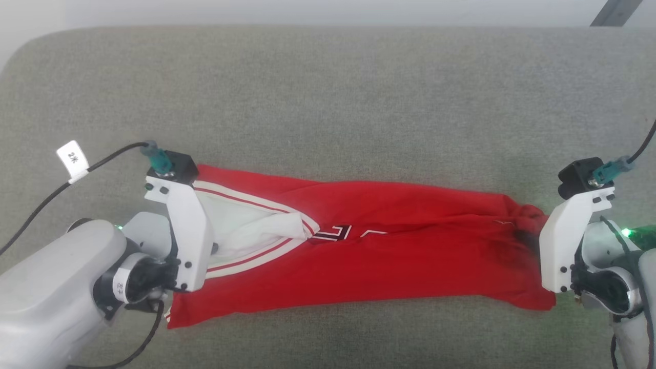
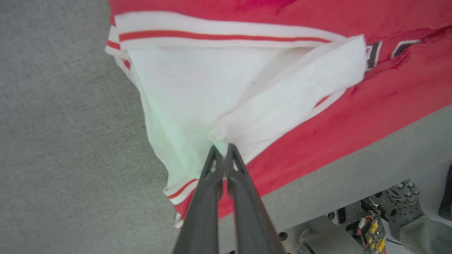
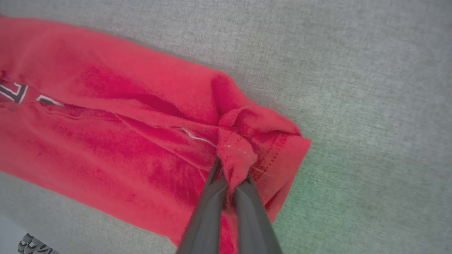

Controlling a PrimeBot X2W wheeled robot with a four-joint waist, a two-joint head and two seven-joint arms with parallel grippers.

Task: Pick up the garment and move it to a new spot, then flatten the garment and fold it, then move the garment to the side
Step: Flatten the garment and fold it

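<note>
Garment (image 1: 400, 256) lay stretched sideways across the grey padded surface (image 1: 328, 92), gathered into 1 long red band. Left gripper (image 2: 221, 150) was clamped tight on white sleeve cloth at the collar end. Right gripper (image 3: 231, 169) was pinched closed on a bunch of red hem at the other end.

Surface: grey woven-fabric-covered table (image 1: 328, 92), rounded at its far left corner, weave even and unmarked.

One item lies on it: the garment (image 1: 400, 256), a bright red soft T-shirt, in a long folded band running left to right across the near half.

Left end: white sleeve (image 1: 241, 225) bordered by red-and-white striped trim (image 1: 246, 259), lying on top of the red.

Centre: black-white print (image 1: 335, 233), partly tucked into a lengthwise crease.

Right end: cloth bunched, hem wrinkled.
</note>
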